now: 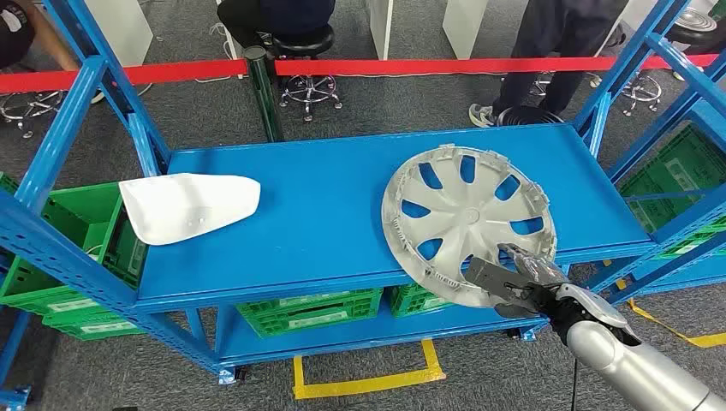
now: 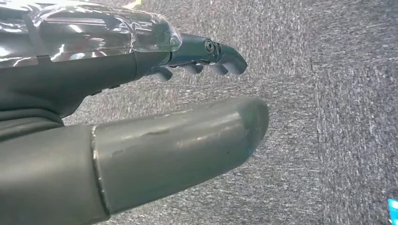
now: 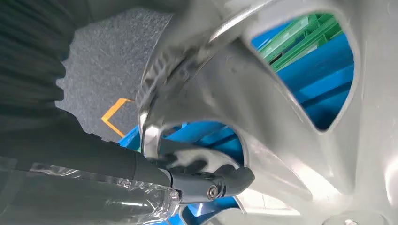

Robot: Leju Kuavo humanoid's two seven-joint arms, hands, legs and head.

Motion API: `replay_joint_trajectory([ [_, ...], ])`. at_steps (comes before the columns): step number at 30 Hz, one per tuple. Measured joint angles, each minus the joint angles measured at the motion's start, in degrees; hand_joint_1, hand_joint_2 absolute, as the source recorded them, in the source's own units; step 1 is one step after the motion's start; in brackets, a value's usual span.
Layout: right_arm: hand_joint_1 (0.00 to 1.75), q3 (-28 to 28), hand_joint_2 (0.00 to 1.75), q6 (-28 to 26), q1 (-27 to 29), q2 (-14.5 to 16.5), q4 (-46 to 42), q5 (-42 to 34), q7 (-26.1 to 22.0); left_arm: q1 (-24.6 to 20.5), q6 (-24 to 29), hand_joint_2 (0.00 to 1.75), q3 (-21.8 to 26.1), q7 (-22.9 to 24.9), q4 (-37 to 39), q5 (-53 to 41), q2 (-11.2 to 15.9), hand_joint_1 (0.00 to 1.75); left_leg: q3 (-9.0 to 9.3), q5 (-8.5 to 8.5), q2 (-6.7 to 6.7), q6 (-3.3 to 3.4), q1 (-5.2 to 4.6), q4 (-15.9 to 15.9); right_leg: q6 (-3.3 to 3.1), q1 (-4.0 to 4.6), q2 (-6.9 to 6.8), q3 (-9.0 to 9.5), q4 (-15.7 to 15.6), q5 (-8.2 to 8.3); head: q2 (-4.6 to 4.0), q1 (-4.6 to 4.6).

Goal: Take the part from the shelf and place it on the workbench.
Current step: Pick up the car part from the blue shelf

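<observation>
The step in hand looks like the pick-up: the right robot hand is grasping the hubcap at its near rim, while the hubcap lies on the blue shelf, at the right side, with the near edge sticking out a little over the front of the shelf. In the right wrist view the dark fingers hook through one of the openings of the hubcap and curl around the rim, so the hold seems already closed.

The right arm comes in low from the right, reaching forward and to the left toward the shelf edge. The left robot hand is released and holds nothing; its fingers are apart, and it hangs above grey carpet.

The next move, I think, calls for lifting the hubcap free of the shelf without letting it tip, because it is held at one edge only. Then it must be carried to the worktop.
</observation>
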Motion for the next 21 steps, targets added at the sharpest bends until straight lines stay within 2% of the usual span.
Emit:
replay_joint_trajectory([
  [5, 1.75, -1.8, 1.75, -1.9, 1.8, -1.3, -1.7, -1.1, 0.9, 0.3, 0.4, 0.0, 0.4, -0.2, 0.0, 0.2, 0.2, 0.0, 0.0, 0.0, 0.07, 0.0, 0.0, 0.0, 0.0, 0.0, 0.01, -0.02, 0.0, 0.0, 0.0, -0.02],
  [7, 1.58, -3.1, 1.75, -3.2, 3.4, -1.9, -2.7, -1.9, 1.0, 0.5, 0.7, 0.0, 0.8, -0.4, 0.0, 0.4, 0.3, 0.0, -0.03, 0.0, 0.05, 0.0, -0.01, 0.0, 0.01, 0.0, -0.03, -0.02, 0.0, 0.0, 0.0, 0.02],
  [9, 1.27, -4.7, 1.75, -4.5, 5.3, -2.4, -3.8, -2.2, 0.8, 0.9, 0.9, 0.0, 1.3, -0.6, 0.0, 0.6, 0.4, 0.0, -0.06, 0.0, 0.1, 0.0, -0.02, 0.0, 0.01, -0.01, -0.03, 0.03, 0.0, 0.0, 0.0, 0.04],
  [10, 1.17, -5.6, 1.75, -5.2, 6.2, -2.5, -4.4, -2.0, 0.7, 1.1, 1.0, 0.0, 1.5, -0.7, 0.0, 0.6, 0.5, 0.0, -0.07, -0.01, 0.15, 0.0, -0.02, 0.0, 0.01, 0.0, -0.01, 0.05, 0.0, 0.0, 0.0, 0.06],
  [14, 0.95, -8.2, 1.75, -7.6, 9.3, -2.4, -6.7, -1.1, -0.7, 1.3, 1.2, 0.0, 2.1, -1.1, 0.0, 0.6, 0.7, 0.0, -0.07, -0.02, 0.33, 0.0, -0.01, 0.0, 0.01, 0.01, 0.06, 0.05, 0.0, 0.0, 0.0, 0.0],
  [15, 1.09, -8.6, 1.75, -8.0, 9.9, -2.3, -7.2, -0.9, -1.0, 1.4, 1.2, 0.0, 2.3, -1.1, 0.0, 0.6, 0.7, 0.0, -0.07, -0.02, 0.35, 0.01, -0.01, 0.0, 0.01, 0.01, 0.06, 0.04, 0.0, 0.0, 0.0, -0.01],
  [18, 1.73, -9.6, 1.75, -8.7, 11.2, -1.9, -8.5, -0.2, -1.5, 1.5, 1.3, 0.0, 2.8, -1.1, 0.0, 0.6, 0.7, 0.0, -0.07, -0.03, 0.45, 0.01, 0.0, 0.0, 0.01, 0.01, 0.11, 0.0, 0.0, 0.0, 0.0, -0.03],
  [21, 1.75, -10.3, 1.75, -11.3, 12.6, -1.3, -10.0, 1.7, -3.1, 1.5, 1.3, 0.0, 3.1, -1.3, 0.0, 0.6, 0.6, 0.0, -0.07, -0.03, 0.5, 0.01, 0.0, 0.0, 0.0, 0.02, 0.15, -0.01, 0.0, 0.0, 0.0, -0.03],
])
